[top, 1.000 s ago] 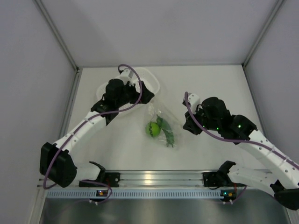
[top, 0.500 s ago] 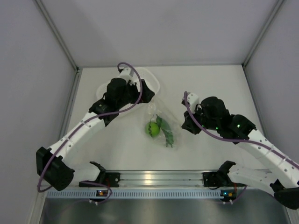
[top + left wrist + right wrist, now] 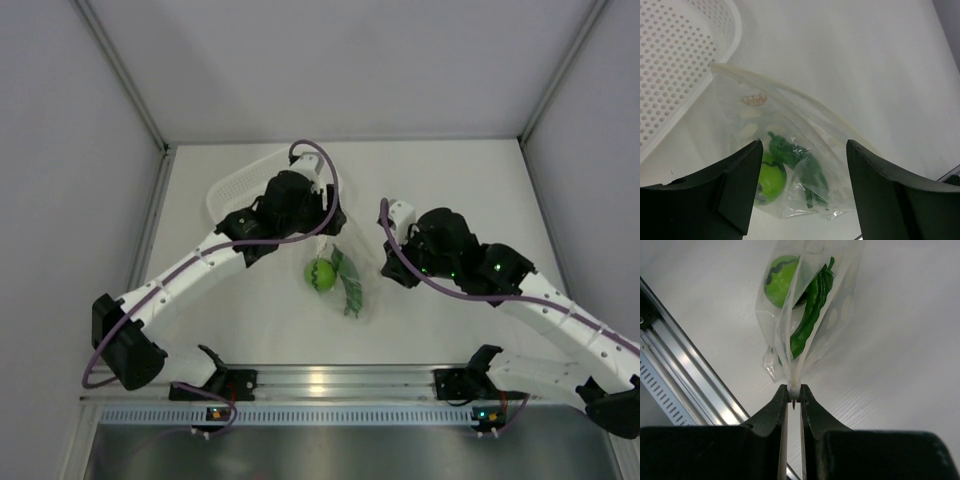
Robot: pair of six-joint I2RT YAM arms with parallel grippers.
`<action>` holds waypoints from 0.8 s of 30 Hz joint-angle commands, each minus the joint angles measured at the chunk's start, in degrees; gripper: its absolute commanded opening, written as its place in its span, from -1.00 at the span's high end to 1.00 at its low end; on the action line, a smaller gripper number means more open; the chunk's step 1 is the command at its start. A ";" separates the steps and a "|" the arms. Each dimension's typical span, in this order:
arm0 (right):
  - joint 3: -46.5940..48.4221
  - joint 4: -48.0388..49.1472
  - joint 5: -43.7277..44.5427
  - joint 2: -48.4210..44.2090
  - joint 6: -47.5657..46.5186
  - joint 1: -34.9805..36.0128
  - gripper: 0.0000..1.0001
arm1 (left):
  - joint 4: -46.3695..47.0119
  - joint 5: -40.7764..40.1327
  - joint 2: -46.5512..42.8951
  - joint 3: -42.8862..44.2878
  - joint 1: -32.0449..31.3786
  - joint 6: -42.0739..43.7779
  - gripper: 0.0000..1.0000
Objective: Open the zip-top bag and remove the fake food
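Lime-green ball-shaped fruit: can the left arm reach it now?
Probably not. The lime-green ball-shaped fruit sits inside the transparent crinkly zip-top bag, plastic covering it; the left arm holds open jaws above, the right arm pinches its edge.

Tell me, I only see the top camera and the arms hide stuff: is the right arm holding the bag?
Observer: Yes. The right wrist camera shows the right fingers shut on the edge strip of the bag.
Operator: What about the left arm?
Observer: Its wrist camera shows the left fingers wide open, with the bag in the gap between them, not gripped.
Operator: Is the food out?
Observer: No. Up close, the ball and the pods sit behind the plastic, inside the bag.
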 commanded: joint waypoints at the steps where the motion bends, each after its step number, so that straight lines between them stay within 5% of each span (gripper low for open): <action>1: 1.70 3.50 0.93 -0.30 0.57 1.73 1.00 | -2.82 -0.77 3.12 2.15 -0.43 1.23 -0.47; 7: 1.44 3.93 1.37 -0.04 0.39 2.69 1.00 | -2.90 1.78 6.72 4.09 -0.87 0.97 -0.33; 9: 1.00 4.37 1.37 -0.21 0.39 2.78 1.00 | -2.82 2.13 7.16 4.27 -1.05 0.88 -0.05; 13: 0.12 5.16 4.60 -0.30 1.09 2.87 1.00 | -2.82 1.96 6.73 4.18 -1.31 0.62 0.90; 17: -1.63 6.83 5.23 -0.56 2.41 2.78 1.00 | -3.43 2.30 5.58 5.14 -1.40 2.02 1.00; 18: -1.99 7.36 5.23 -0.83 2.94 2.78 0.92 | -3.78 2.74 5.49 5.67 -1.40 3.41 1.00; 21: -2.17 8.07 9.44 -3.63 5.74 2.61 0.13 | -4.75 8.43 5.76 7.95 -1.40 7.10 1.00; 24: -0.42 8.24 11.12 -5.66 8.21 -0.10 0.04 | -6.32 15.13 6.72 9.53 -1.40 10.62 1.00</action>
